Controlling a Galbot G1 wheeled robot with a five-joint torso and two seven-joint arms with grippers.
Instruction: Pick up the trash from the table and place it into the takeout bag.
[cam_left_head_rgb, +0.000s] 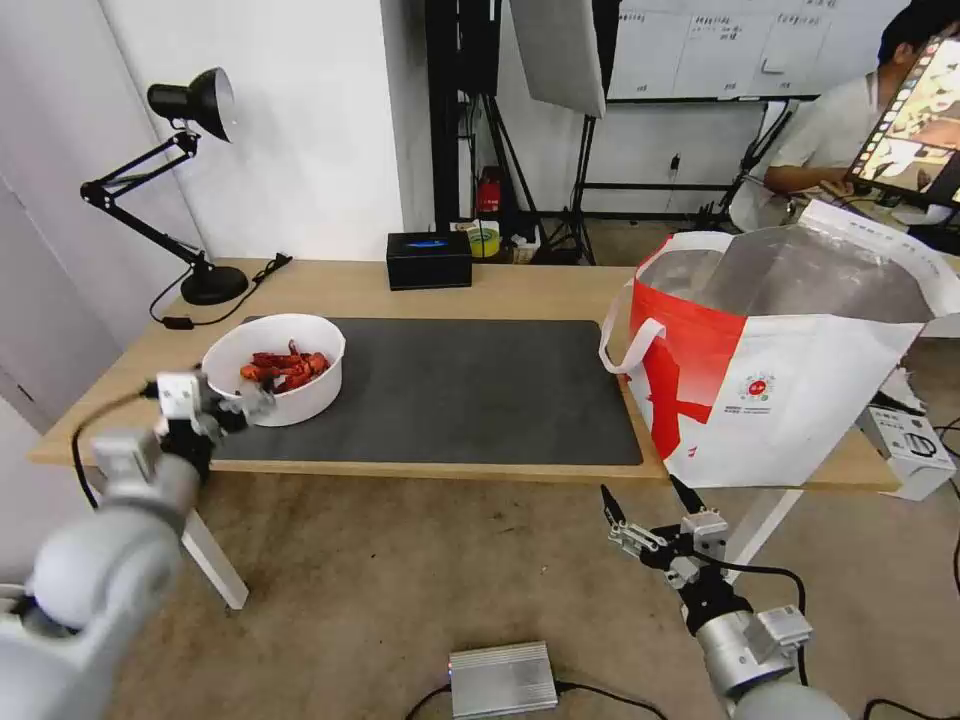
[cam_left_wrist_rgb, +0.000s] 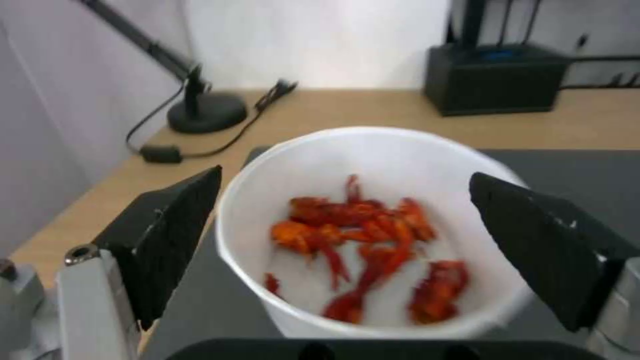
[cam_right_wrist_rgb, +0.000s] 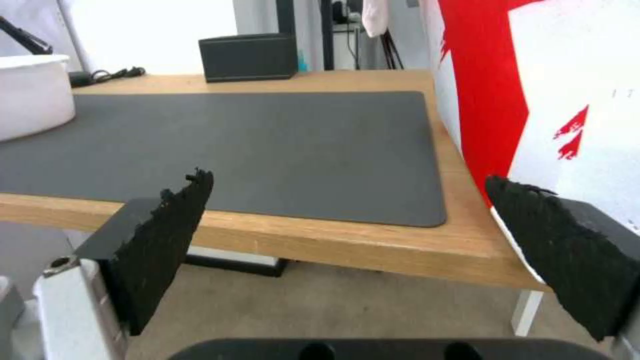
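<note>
Left gripper (cam_left_head_rgb: 232, 408) is sitting at the near-left rim of the bowl (cam_left_head_rgb: 290, 385), at the table's (cam_left_head_rgb: 520, 290) front-left edge; the bowl is lying straight ahead of it, just beyond the fingertips; in the left wrist view the 2 fingers (cam_left_wrist_rgb: 170, 235) are spread wide, the bowl (cam_left_wrist_rgb: 373, 150) showing beyond them, holding nothing; whether either pad is touching the wall I can't tell. Bowl is round, so no long axis to line up with; it's standing upright, on the mat (cam_left_head_rgb: 470, 390), red shells (cam_left_head_rgb: 285, 367) piled inside.

Left arm is clearly the nearer 1 for the bowl; right gripper (cam_left_head_rgb: 648, 510) is hanging just in front of the table's front edge, by the near corner of the bag (cam_left_head_rgb: 800, 400), well apart from the bowl; its fingers (cam_right_wrist_rgb: 167, 240) are also spread, gripping nothing, pointing toward the table edge with the bag's red-and-white side (cam_right_wrist_rgb: 567, 100) beside it.

Bag is standing upright and open at the right end of the table, foil lining showing, far across the mat from the bowl.

Judgement: step in hand is the grasp on the bowl, not yet closed; bowl is wide, so the spread is only enough for its rim; risk is tipping shells out on the carry to the bag.
</note>
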